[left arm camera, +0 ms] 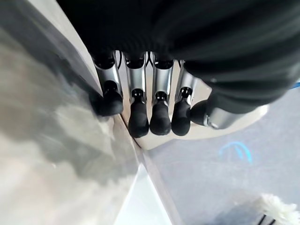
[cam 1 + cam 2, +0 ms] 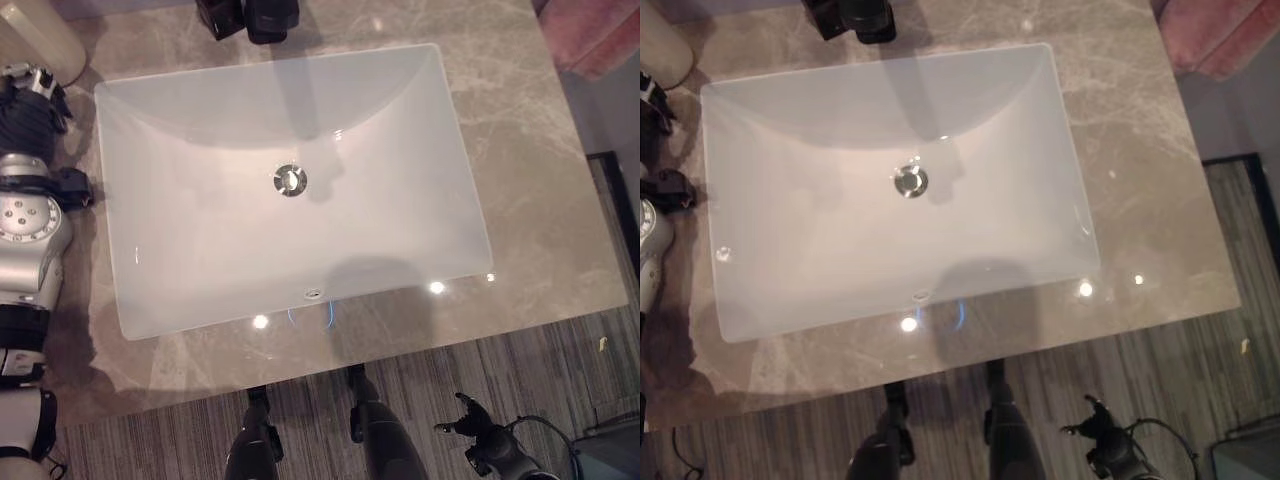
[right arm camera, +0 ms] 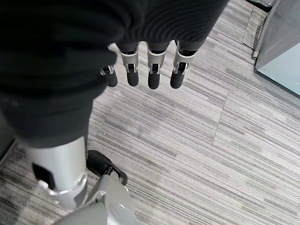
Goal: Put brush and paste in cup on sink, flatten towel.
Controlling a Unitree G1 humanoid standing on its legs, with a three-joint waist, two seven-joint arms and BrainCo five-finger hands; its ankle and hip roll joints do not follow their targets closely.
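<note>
Sitting sunk in the grey marbled bench (image 2: 520,150), white rectangular sink (image 2: 200,130) with steel drain (image 2: 290,180), pink towel (image 2: 600,35) bunched at two o'clock, left hand (image 1: 150,108) fingers relaxed at nine o'clock, right hand (image 3: 150,70) fingers straight over striped floor (image 3: 211,140) at five o'clock

The left arm (image 2: 30,230) stands at the far left, bent, its dark-covered wrist toward the far side. In its wrist view the left hand (image 1: 150,110) has fingers (image 1: 138,119) curled closed, side by side, holding nothing. The right hand (image 2: 470,425) hangs low at the near right, fingers (image 3: 154,77) relaxed and straight, holding nothing.
</note>
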